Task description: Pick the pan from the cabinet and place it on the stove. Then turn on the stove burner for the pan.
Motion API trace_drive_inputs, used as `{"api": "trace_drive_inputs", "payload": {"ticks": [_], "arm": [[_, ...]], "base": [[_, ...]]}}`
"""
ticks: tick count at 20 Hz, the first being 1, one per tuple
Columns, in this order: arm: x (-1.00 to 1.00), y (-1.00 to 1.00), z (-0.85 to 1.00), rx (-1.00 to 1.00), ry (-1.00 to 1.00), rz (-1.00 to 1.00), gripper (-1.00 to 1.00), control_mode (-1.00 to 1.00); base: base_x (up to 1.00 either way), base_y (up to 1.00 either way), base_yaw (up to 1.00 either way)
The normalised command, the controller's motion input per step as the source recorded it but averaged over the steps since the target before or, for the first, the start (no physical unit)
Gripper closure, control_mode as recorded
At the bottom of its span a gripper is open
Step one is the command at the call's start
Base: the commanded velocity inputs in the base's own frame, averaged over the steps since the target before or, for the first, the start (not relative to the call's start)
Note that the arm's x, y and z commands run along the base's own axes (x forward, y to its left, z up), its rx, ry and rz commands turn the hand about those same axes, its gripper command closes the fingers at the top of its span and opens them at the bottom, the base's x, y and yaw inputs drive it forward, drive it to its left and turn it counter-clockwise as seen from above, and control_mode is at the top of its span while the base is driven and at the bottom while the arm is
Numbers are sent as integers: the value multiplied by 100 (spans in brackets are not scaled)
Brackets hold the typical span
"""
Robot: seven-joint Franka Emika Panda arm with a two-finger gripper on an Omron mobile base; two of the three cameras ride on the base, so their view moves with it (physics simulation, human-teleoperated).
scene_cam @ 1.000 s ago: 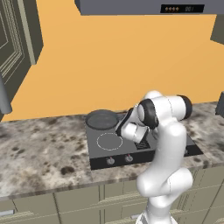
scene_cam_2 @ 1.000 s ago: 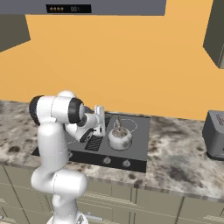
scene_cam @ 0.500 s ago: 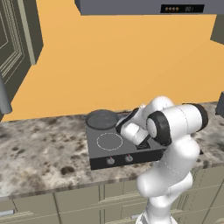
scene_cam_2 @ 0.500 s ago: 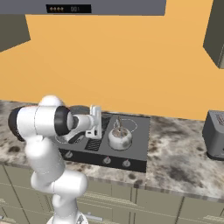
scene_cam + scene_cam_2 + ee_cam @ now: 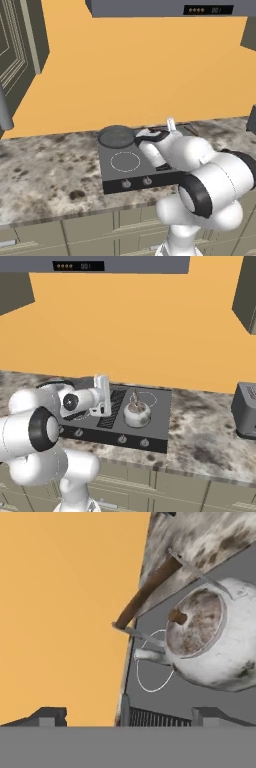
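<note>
The pan [image 5: 116, 135] sits on the back left ring of the stove [image 5: 112, 176], flat on the black glass, its handle pointing right toward the ribbed grille. The end effector [image 5: 102, 396] hovers over the middle of the stove, just right of the pan and clear of it, fingers wide apart and holding nothing. In the hand view a white kettle [image 5: 212, 644] with a brown handle shows at the upper right, standing on the right side of the stove beside a small white ring [image 5: 152, 671]. The knobs [image 5: 122, 440] line the front edge. A toaster [image 5: 246, 410] stands on the speckled surface [image 5: 50, 175] well to the right.
</note>
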Motion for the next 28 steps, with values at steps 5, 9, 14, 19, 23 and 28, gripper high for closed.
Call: {"api": "trace_drive_inputs", "payload": {"ticks": [5, 9, 14, 19, 23, 28], "arm": [[-52, 28, 99, 0, -2, -1, -100, -100], [-45, 27, 100, 1, 0, 0, -100, -100], [-29, 41, 100, 2, 1, 0, -100, -100], [-31, 44, 87, 19, 0, -2, -100, -100], [-41, 31, 25, 54, -3, -7, -100, -100], [-33, 36, 25, 63, 0, -9, -100, -100]], "base": [[0, 0, 0], [0, 0, 0], [0, 0, 0], [0, 0, 0], [0, 0, 0], [0, 0, 0]]}}
